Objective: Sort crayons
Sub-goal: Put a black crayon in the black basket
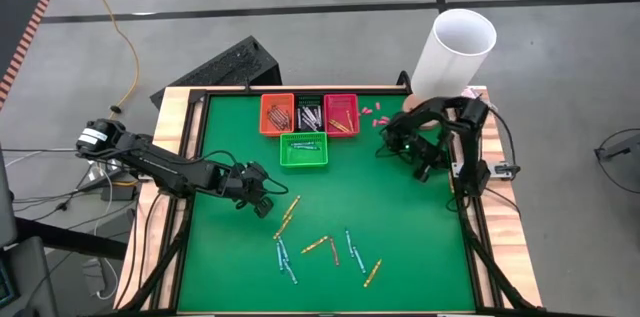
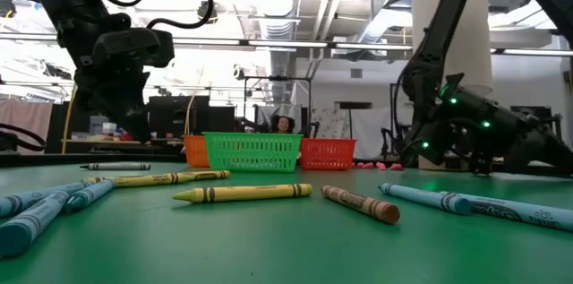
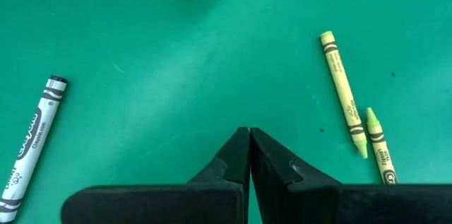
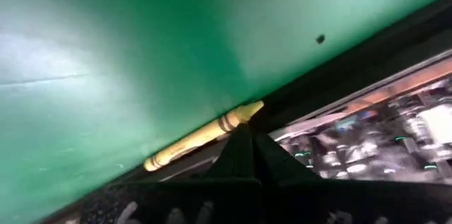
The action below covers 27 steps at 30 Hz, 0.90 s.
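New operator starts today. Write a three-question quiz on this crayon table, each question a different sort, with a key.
1. True or false: the left pincer is shut, with no crayon in it.
2. Which basket stands alone, nearer the loose crayons? A) orange basket B) green basket C) red basket
3. Fill in: the right pincer is moving near the table's ____ edge, below the white tube in the high view.

Key: 1 true; 2 B; 3 right

Left gripper (image 1: 262, 200) closed, low mid-table; right gripper (image 1: 392, 140) closed, folded back.
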Each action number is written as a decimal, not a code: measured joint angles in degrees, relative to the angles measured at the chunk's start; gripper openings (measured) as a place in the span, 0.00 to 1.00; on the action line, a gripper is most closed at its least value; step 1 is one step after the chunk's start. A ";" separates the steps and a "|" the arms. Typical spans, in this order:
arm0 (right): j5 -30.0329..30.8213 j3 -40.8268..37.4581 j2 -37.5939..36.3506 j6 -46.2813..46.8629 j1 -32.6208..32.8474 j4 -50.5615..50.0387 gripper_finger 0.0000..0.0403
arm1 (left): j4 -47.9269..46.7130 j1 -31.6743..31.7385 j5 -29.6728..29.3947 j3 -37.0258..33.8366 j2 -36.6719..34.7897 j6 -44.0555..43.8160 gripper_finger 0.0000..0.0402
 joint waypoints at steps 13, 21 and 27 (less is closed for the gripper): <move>-10.19 -4.34 -5.94 7.25 -0.62 5.58 0.00 | 0.12 -0.02 -0.23 0.00 0.00 -0.59 0.00; -15.51 -0.48 -5.94 11.73 10.29 5.45 0.00 | 0.14 -0.02 -0.56 0.02 0.00 1.08 0.00; -4.98 4.72 -6.01 15.39 15.19 2.82 0.00 | 0.72 -0.02 -1.60 0.02 -0.01 1.47 0.00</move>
